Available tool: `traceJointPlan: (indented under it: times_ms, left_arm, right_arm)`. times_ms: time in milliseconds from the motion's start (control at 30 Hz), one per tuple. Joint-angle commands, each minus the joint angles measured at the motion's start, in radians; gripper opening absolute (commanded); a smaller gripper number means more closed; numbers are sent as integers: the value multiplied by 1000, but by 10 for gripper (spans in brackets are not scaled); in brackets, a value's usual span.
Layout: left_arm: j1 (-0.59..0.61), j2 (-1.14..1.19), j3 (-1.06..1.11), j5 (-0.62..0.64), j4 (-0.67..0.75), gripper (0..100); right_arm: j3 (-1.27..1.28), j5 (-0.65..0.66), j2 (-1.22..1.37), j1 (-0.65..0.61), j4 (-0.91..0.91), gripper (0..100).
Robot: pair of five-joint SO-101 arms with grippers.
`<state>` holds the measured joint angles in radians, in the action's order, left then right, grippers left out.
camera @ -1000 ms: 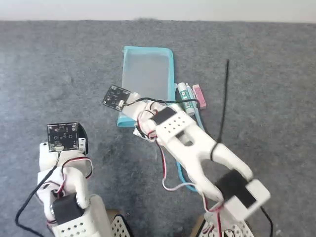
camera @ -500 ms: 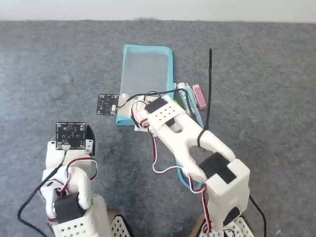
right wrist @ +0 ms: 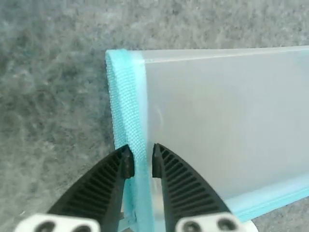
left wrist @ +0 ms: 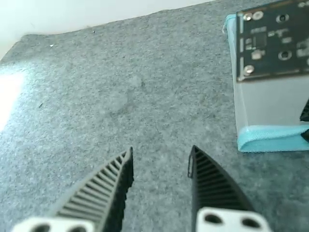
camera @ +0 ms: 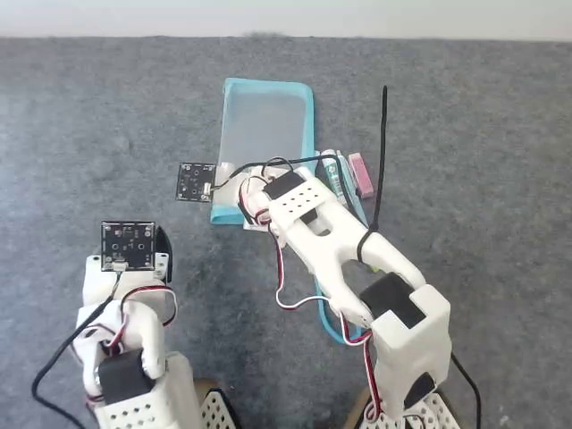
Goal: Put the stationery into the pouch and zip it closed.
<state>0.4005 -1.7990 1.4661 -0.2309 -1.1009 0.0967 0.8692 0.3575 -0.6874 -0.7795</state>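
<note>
We see the pouch (camera: 268, 125) lying flat on the grey mat (camera: 483, 161). The right gripper (right wrist: 140, 162) is at its near end. Its fingers (right wrist: 104, 186) are almost closed, and they pinch the pouch by its blue edge.

A second ago the right arm (camera: 331, 246) lay stretched out low, and its little camera board (camera: 194, 181) was tipped. Since then the arm has turned a little, and the board sits flat, just left of the pouch's near corner. In the last half second it hardly moved. The pouch has shifted slightly away.

A green stick (camera: 337, 176) and a pink eraser (camera: 361, 174) lie on the mat just beside the pouch's right edge, as before.

The left gripper (left wrist: 161, 152) hangs over bare mat near the pouch corner. It is partly open and holds nothing. It has come a little closer to the pouch.
</note>
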Motion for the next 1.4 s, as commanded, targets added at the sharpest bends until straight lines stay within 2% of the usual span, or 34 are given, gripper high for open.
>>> traceJointPlan:
  times_ms: [0, 267, 433, 533, 700, 1067, 1167, 1267, 1367]
  left_arm:
    - [-9, -14, -25, -9, -9, 179]
    - [-15, -14, -24, -8, -8, 180]
    - [-114, -14, -31, -8, -14, 185]
    - [-147, -15, -31, -3, -14, 230]
    - [-192, -20, -33, 29, -12, 276]
    - [-316, -20, -53, 32, -14, 275]
    - [-304, -20, -53, 28, -15, 273]
    - [-216, -20, -64, 26, -23, 273]
    - [-97, -20, -68, 23, -23, 273]
  right_arm:
    - [-38, -63, -25, 24, -54, 7]
    - [-58, -212, -220, 31, -260, 7]
    - [-60, -285, -384, 27, -367, 7]
    - [-55, -321, -449, 27, -437, 7]
    - [34, -382, -539, 10, -443, 7]
    - [209, -439, -704, -27, -407, 7]
    - [212, -431, -702, -27, -414, 7]
    - [273, -374, -691, -54, -404, 9]
    - [373, -345, -657, -105, -289, 53]
